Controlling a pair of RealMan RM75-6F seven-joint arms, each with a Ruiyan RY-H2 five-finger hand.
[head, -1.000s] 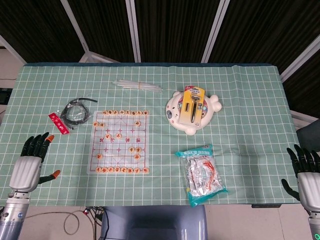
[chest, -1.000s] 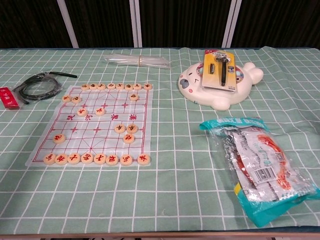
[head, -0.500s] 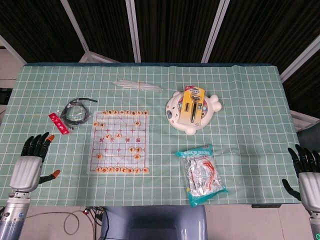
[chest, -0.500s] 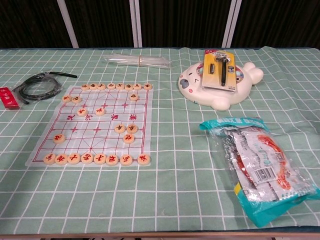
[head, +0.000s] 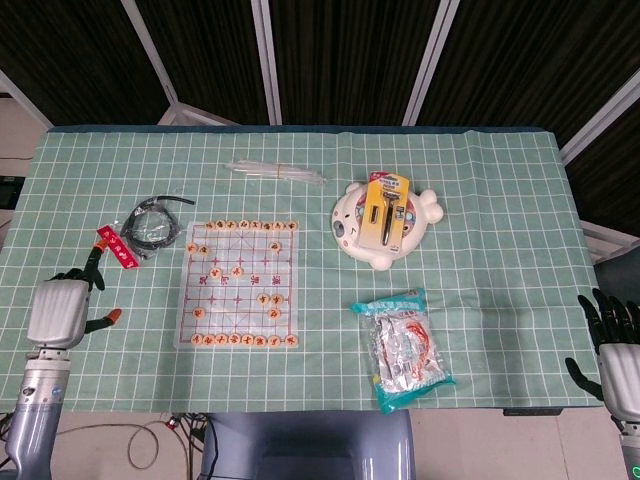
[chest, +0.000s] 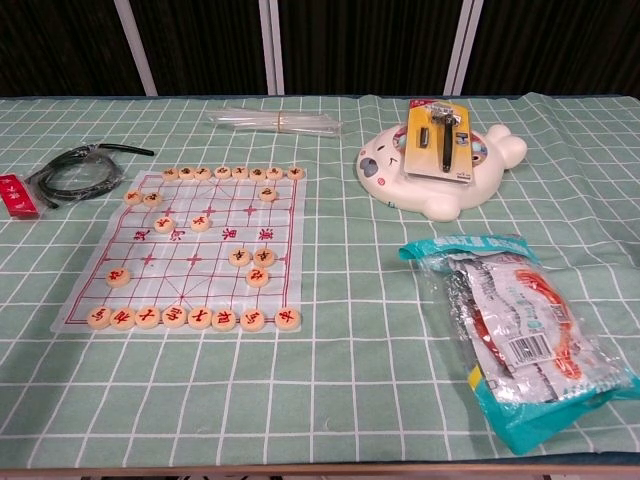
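My left hand (head: 62, 305) hovers over the table's near-left edge, empty, fingers apart; the red packet (head: 115, 246) (chest: 17, 195) and coiled black cable (head: 150, 222) (chest: 75, 172) lie just beyond it. My right hand (head: 617, 345) hangs off the near-right edge, fingers spread, holding nothing. Between them lies a clear chess board (head: 241, 284) (chest: 190, 246) with round wooden pieces. A snack bag (head: 402, 347) (chest: 517, 335) lies right of it. The chest view shows neither hand.
A white seal-shaped toy (head: 384, 222) (chest: 440, 168) carries a yellow razor pack (head: 386, 209) (chest: 438, 139). A clear plastic bundle (head: 274, 170) (chest: 275, 122) lies at the back. The green checked cloth (head: 500, 220) covers the table.
My left hand has moved forward toward the red packet, its fingers now seen more end-on. My right hand has hardly moved. The objects have not moved.
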